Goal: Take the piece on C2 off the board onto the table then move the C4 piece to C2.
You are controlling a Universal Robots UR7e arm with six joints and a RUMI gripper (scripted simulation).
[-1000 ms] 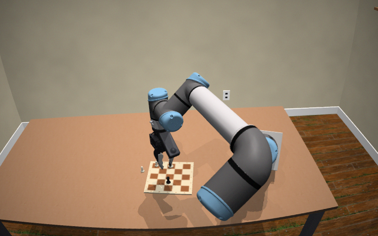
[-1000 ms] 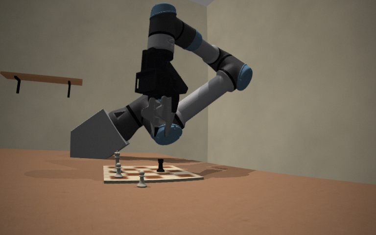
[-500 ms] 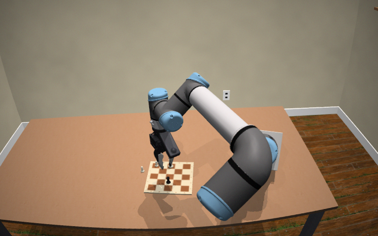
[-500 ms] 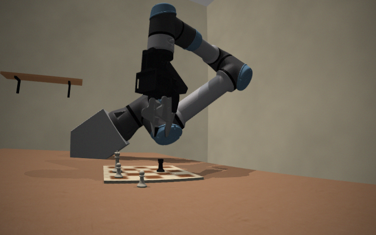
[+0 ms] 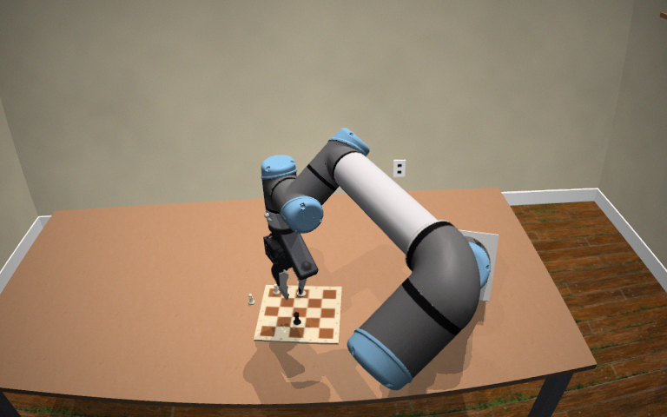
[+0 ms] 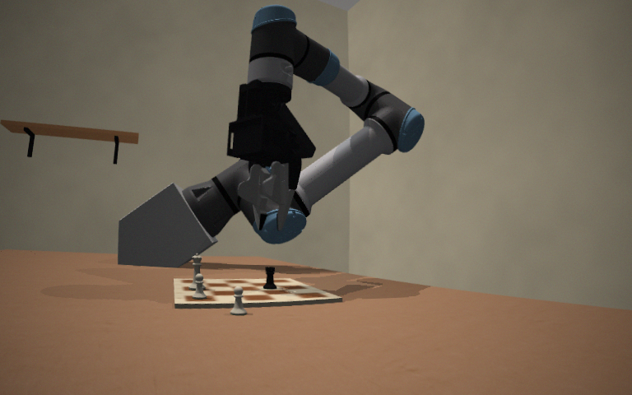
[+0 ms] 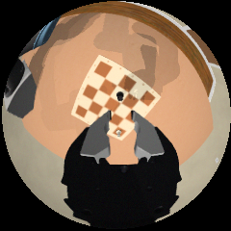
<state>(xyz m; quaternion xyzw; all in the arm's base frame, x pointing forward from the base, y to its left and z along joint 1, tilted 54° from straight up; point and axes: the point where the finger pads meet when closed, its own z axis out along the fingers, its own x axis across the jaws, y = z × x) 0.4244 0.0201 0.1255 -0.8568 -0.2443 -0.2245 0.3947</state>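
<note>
Where the table (image 5: 147, 294) (image 6: 326, 349) (image 7: 188, 120) is inspected, its top is brown and smooth, bounded by plain greenish-grey walls (image 5: 196, 98) (image 6: 466, 139). A white outlet (image 5: 399, 168) is fitted to the wall beyond the far edge; dark wooden flooring (image 5: 565, 246) shows past the right edge in the top view. A wooden shelf (image 6: 69, 130) is mounted on the wall.

The chessboard (image 5: 340, 314) (image 6: 256, 305) (image 7: 100, 59) lies flat, nearer the table's near edge than its far edge, left of the arm's mounting.

The black rook (image 5: 296, 319) (image 6: 269, 277) (image 7: 120, 95) stands upright, crown up, long axis vertical, on a pale square of the middle column, second row from the board's near edge in the top view. Edge lettering is too small to read, so its square name cannot be certified.

A white pawn (image 5: 250, 299) (image 6: 238, 300) stands upright on the table, just beside the board's left edge, its long axis vertical. The corner pawn (image 5: 275, 289) (image 6: 199, 286) (image 7: 118, 132) and a tall white piece (image 5: 300, 294) (image 6: 197, 267) stand upright along the board's far edge.

The gripper (image 5: 293, 295) (image 6: 271, 228) (image 7: 120, 111) hangs above the board, fingers parted by a narrow gap and holding nothing.

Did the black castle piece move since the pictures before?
No, the black castle piece hasn't moved: it stands on the same square of the board.
</note>
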